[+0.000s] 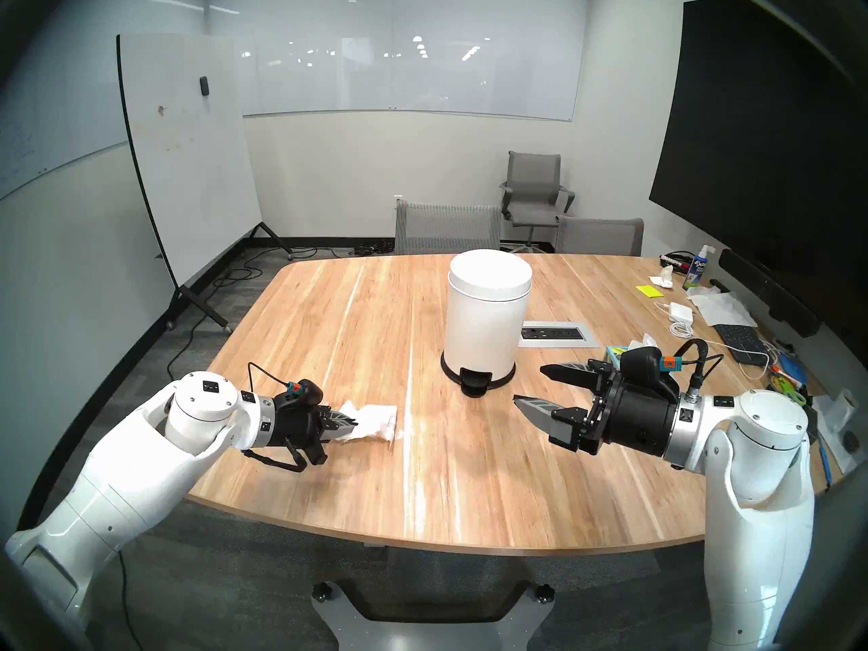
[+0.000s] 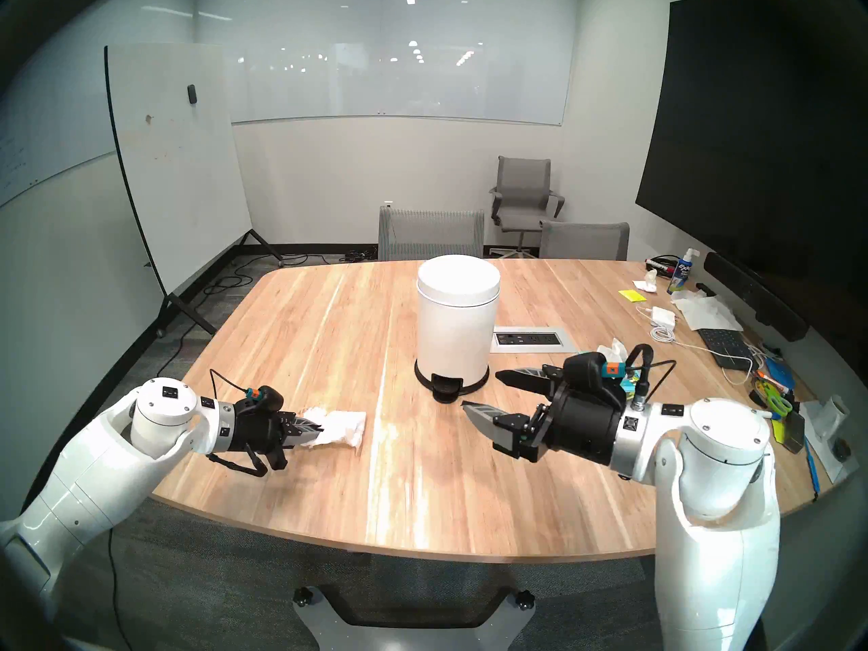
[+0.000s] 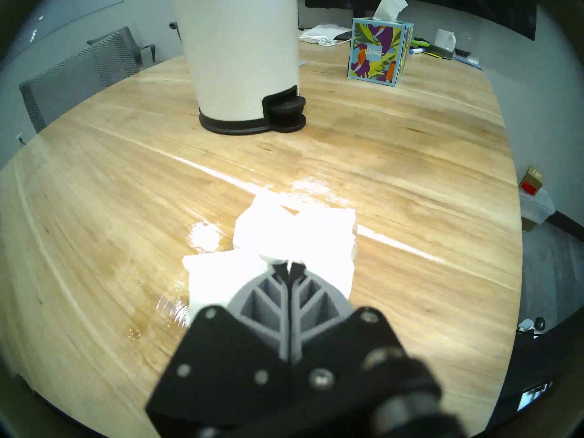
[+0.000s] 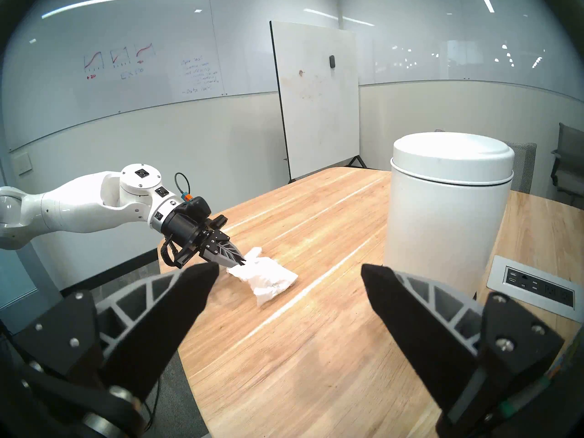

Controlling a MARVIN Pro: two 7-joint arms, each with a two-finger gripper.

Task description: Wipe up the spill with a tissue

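My left gripper [image 1: 353,422] [image 2: 321,430] [image 3: 289,263] [image 4: 242,263] is shut on a crumpled white tissue [image 1: 378,419] [image 2: 343,425] [image 3: 294,232] [image 4: 270,277], which lies pressed flat on the wooden table [image 1: 469,485]. The spill shows as a faint wet smear with whitish sheen [image 1: 425,422] [image 3: 311,189] just beyond the tissue. Further wet patches [image 3: 202,236] glisten beside the tissue on the left of the left wrist view. My right gripper [image 1: 528,383] [image 2: 480,390] [image 4: 289,266] hovers open and empty above the table's right half, pointing toward the left arm.
A white pedal bin [image 1: 486,316] [image 4: 442,219] stands mid-table with its lid shut. A colourful tissue box [image 3: 379,51] [image 1: 616,354] sits behind my right gripper, next to a power outlet panel [image 1: 559,335]. Cables, a keyboard and small items [image 1: 732,340] crowd the right edge. Chairs [image 1: 446,227] stand behind.
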